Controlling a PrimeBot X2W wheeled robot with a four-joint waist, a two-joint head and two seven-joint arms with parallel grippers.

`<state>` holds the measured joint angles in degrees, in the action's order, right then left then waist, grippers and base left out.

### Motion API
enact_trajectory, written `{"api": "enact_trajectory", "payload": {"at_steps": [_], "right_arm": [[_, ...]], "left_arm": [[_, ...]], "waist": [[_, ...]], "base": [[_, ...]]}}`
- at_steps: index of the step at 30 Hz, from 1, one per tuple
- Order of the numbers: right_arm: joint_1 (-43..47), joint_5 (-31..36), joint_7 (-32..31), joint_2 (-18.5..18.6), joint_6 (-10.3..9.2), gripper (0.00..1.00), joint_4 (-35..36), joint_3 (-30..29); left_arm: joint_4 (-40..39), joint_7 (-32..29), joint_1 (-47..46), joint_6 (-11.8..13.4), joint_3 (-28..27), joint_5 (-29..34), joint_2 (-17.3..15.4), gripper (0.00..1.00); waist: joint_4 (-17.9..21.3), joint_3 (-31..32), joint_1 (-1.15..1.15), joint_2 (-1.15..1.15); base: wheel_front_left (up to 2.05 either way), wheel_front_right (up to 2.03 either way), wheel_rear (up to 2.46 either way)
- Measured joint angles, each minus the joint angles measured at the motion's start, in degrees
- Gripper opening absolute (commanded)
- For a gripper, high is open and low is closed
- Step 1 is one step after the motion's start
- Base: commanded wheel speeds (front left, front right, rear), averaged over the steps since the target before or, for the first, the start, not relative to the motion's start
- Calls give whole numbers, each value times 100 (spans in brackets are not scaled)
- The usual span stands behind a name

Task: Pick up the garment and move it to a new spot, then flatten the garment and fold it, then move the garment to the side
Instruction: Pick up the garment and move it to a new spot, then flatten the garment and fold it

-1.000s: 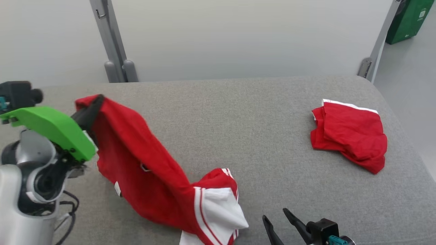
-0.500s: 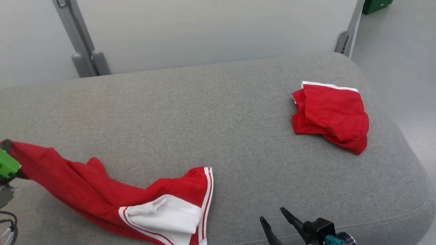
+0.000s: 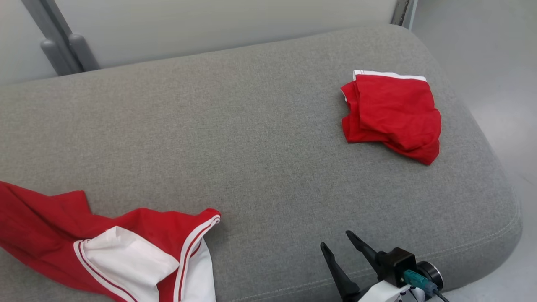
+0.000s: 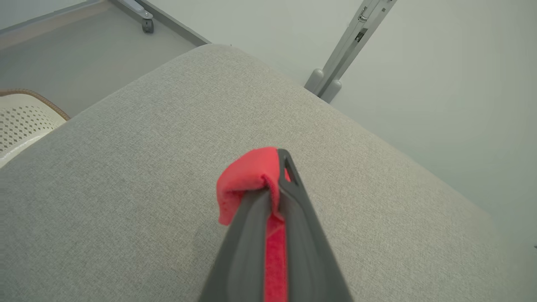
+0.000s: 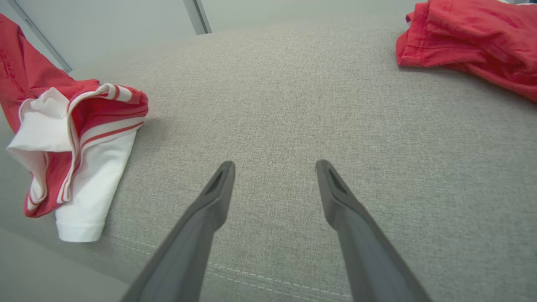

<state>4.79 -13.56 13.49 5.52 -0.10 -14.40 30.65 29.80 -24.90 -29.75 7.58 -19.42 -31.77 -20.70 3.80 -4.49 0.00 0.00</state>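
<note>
The shirt is laid low on the left of the gray pad, and its red edge is clamped in the left claw. The right claw is held wide apart, empty.

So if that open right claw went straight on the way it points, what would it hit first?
Probably the bare grey cushion: the right gripper aims between the red-and-white garment and the folded red garment, in line with neither. Depth is hard to judge.
</note>
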Motion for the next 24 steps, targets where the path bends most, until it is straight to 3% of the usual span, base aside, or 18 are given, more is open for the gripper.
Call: {"api": "enact_trajectory", "payload": {"at_steps": [2,6,9,11,12,24], "right_arm": [[-42,3,-1,0,0,100,20,3],[-209,54,-42,-5,10,100,44,57],[-328,56,-42,-14,26,100,47,114],[-376,84,-43,-21,80,100,42,178],[-438,105,-43,-31,153,100,23,271],[-955,416,-149,-127,482,100,-215,1036]], "left_arm": [[194,101,-99,0,-57,222,14,18],[528,330,-356,0,-301,392,155,9],[706,464,-549,0,-253,490,388,15],[816,530,-638,0,-200,522,509,58],[876,539,-688,0,-53,542,560,100],[1061,577,-932,-4,486,739,899,100]], "waist": [[22,-100,0,0],[35,-280,0,0],[0,-354,0,0],[-52,-362,0,0],[-111,-353,0,0],[-537,-135,0,0]], "base": [[0,0,0],[0,0,0],[0,0,0],[0,0,0],[0,0,0],[0,0,0]]}}
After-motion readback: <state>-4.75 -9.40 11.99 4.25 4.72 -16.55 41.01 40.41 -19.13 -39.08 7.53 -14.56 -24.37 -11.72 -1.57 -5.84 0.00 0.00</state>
